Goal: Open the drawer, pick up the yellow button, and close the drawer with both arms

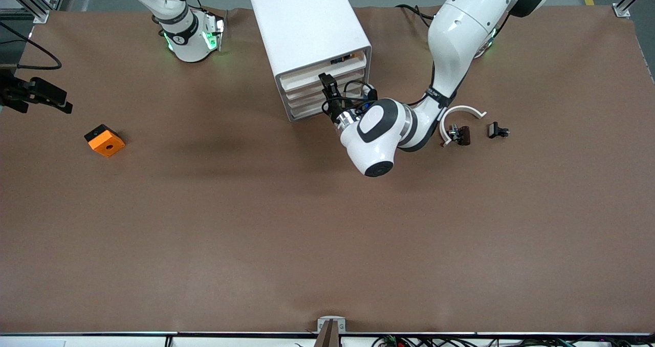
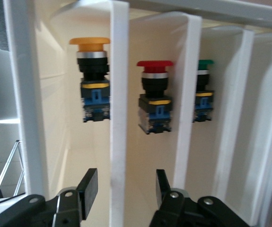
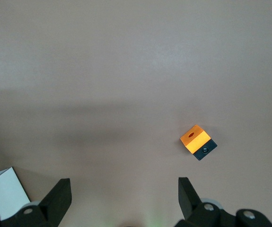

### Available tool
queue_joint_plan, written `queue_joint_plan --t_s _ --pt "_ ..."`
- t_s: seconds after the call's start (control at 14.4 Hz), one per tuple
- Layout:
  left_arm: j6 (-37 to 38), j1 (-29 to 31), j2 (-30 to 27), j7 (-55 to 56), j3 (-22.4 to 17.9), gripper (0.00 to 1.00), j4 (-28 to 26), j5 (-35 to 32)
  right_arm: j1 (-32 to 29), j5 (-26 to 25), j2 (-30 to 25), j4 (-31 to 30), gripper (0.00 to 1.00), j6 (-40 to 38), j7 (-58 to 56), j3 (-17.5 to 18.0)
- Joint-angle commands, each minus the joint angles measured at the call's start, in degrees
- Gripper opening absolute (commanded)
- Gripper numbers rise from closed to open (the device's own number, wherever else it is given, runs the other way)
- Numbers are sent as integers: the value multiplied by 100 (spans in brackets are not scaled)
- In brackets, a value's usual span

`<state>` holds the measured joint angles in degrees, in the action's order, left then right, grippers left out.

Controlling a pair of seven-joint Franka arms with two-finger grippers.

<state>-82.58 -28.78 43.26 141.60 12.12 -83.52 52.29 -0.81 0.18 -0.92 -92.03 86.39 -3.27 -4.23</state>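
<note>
I have the left gripper [image 2: 126, 191] at the front of the cabinet [image 1: 307, 24], its fingers [image 2: 89, 189] spread apart with the white front lip of the drawer [image 2: 119, 118] standing between them; nothing is gripped yet. To do this step well, I judge I should close squarely on that lip, keep the wrist level with the tray, and pull straight out along its slide, since a skewed pull on such a shallow tray could jam it.

Just ahead of the pincer, inside the topmost tray, I see the button [image 2: 92, 80]: a round orange mushroom cap, a black barrel and a bluish base; a red-capped one [image 2: 154, 94] and a green-capped one [image 2: 203, 90] sit in the trays next along. The trays look like smooth, thin white plastic with flat walls.

The right gripper [image 3: 124, 198] waits with its fingers wide apart and empty, over bare brown tabletop [image 1: 256, 224] at the right arm's end; the matte orange block [image 3: 196, 140] with its black side lies on the table under it.
</note>
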Motion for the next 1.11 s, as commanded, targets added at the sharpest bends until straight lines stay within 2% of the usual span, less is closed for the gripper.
queue_joint_plan --t_s 0.0,0.14,0.42,0.76,1.04 --pt "207 -32 15 140 -17 57 108 150 -77 -53 329 194 100 -61 -86 36" --pt "207 -75 24 131 -17 54 108 150 -104 -62 434 194 100 -8 -77 28" --pt "207 -102 42 122 -26 27 108 150 -148 -80 505 194 100 -8 -51 28" --pt "207 -49 68 122 -35 3 108 133 -95 -27 505 247 100 -26 11 28" --pt "198 38 164 114 -149 2 143 124 -78 26 505 247 100 -52 63 36"
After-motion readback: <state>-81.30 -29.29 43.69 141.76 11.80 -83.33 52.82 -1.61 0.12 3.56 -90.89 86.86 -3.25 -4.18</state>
